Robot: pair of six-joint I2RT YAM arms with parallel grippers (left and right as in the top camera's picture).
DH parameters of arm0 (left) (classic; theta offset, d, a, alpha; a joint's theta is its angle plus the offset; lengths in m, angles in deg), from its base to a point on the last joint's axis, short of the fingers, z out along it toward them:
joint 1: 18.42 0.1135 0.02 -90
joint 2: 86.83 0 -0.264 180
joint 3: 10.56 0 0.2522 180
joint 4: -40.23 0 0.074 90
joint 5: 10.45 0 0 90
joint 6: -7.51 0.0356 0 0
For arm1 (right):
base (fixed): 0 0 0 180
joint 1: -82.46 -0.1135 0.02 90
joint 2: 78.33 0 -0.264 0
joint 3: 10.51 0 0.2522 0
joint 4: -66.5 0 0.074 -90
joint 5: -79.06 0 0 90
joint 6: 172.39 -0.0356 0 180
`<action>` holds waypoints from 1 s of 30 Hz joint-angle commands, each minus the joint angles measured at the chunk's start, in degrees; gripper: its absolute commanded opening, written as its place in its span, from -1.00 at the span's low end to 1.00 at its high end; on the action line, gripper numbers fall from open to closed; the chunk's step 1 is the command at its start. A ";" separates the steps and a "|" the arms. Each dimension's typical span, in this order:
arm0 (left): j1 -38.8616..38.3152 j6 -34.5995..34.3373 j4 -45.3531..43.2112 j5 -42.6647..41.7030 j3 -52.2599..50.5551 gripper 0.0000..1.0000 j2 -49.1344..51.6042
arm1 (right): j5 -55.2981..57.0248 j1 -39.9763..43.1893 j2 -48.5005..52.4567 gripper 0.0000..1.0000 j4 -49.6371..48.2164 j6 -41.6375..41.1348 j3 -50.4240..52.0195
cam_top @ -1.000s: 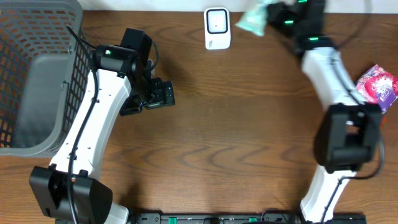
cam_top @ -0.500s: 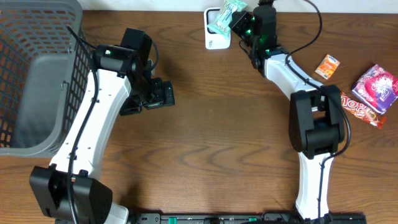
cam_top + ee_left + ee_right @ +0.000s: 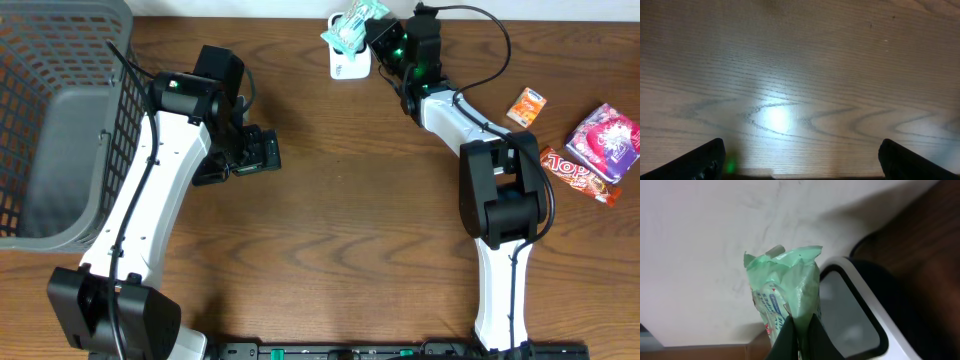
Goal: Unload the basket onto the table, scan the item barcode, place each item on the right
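Green film pouch (image 3: 789,291), prob light, soft, crinkly; my R tool (image 3: 799,332) pinches its lower edge, frame ctr; L tool (image 3: 800,162) spread, empty

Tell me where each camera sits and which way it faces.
Overhead: above the table, looking straight down; both arms show.
Left wrist: on the left arm, looking down at the tabletop; open left pincer tips show.
Right wrist: behind the right pincer, facing the scanner; pincer grips green packet.
Shared: overhead and right wrist both show scanner and packet.

I hold the crinkled pale-green plastic packet (image 3: 356,20) by 1 end; it hangs over the white, dark-windowed scanner box (image 3: 349,64).
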 commanded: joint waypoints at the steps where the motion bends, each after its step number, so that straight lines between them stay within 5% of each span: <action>1: 0.17 0.48 0.22 0.57 0.02 0.96 0.11 | -1.40 -0.39 0.39 -0.98 1.88 -1.25 -0.55; 7: 0.17 0.50 0.22 0.57 0.02 0.96 0.11 | -1.51 -0.35 0.50 -0.98 5.73 2.01 -0.52; 14: 0.17 0.50 0.22 0.57 0.02 0.96 0.11 | -12.57 2.64 -1.42 -0.98 -4.28 7.52 -5.35; 30: 0.17 0.50 0.22 0.57 0.02 0.96 0.11 | -2.23 1.84 -3.61 -0.98 21.70 15.04 -12.98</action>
